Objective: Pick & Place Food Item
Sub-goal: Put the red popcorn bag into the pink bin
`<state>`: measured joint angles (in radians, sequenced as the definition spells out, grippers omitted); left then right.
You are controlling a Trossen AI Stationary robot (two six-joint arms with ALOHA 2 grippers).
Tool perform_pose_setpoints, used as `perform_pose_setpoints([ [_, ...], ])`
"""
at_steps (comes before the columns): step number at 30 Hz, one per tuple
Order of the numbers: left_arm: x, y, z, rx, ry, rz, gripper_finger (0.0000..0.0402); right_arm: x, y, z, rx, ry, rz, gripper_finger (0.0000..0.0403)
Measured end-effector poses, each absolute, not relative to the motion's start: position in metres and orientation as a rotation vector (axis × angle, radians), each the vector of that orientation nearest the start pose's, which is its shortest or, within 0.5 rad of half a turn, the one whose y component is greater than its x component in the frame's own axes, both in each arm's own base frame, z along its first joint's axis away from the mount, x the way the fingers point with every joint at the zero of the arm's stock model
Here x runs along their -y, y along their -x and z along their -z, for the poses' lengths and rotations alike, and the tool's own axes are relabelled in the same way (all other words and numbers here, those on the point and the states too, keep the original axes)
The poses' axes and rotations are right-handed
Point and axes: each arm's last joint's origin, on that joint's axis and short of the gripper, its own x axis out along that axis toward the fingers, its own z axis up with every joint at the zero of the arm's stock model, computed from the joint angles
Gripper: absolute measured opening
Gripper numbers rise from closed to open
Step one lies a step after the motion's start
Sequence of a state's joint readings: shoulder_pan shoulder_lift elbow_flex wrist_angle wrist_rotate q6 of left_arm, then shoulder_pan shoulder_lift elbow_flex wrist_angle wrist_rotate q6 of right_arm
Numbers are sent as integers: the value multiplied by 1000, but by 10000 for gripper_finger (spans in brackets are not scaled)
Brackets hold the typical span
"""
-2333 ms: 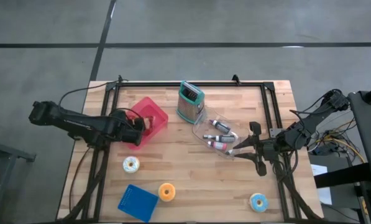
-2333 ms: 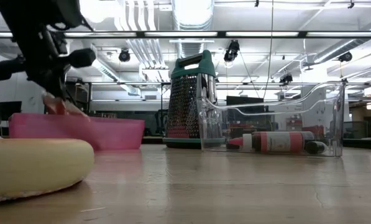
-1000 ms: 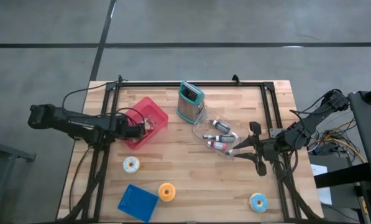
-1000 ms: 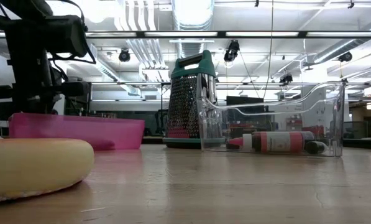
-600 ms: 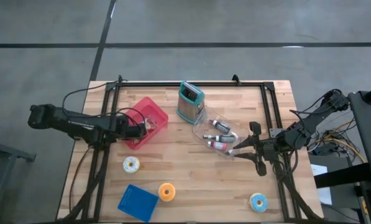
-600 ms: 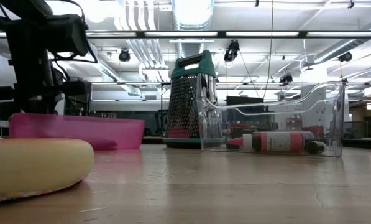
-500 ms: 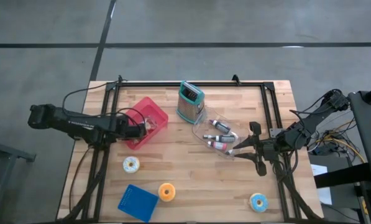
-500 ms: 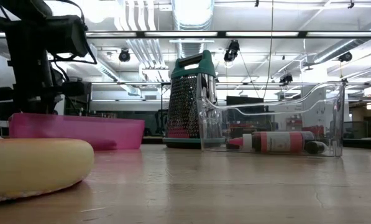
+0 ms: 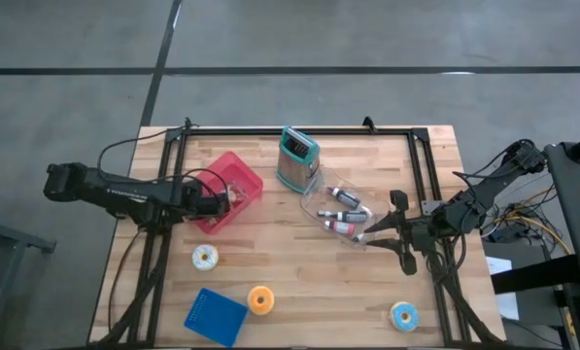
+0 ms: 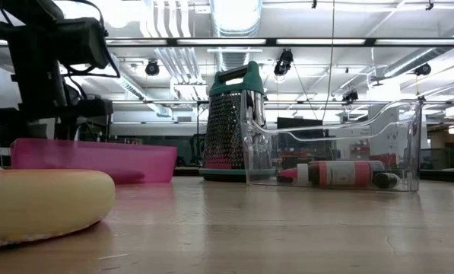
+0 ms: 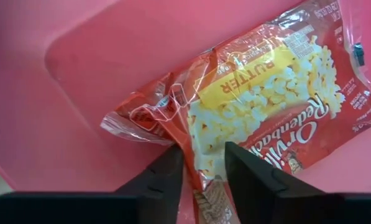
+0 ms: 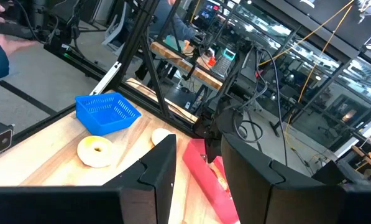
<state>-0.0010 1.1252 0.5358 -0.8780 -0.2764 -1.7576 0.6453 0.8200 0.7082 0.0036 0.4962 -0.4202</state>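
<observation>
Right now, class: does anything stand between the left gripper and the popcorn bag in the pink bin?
Nothing visible does. The left gripper straddles the edge of the popcorn bag, which lies on the floor of the pink bin.

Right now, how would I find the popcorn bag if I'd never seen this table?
Look for the red bin on the left half of the wooden table, beside the teal cheese grater. The popcorn bag lies inside it, under the left end effector. It's the only shiny red-and-yellow wrapper; the nearby donuts are bare.
</observation>
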Motion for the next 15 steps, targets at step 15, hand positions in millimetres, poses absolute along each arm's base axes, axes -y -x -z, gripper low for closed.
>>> perform_pose_setpoints([
  [15, -8, -154, -160, -814, 1210, -1363, 183, -99, -154, -319, -58, 477, -166, 123],
])
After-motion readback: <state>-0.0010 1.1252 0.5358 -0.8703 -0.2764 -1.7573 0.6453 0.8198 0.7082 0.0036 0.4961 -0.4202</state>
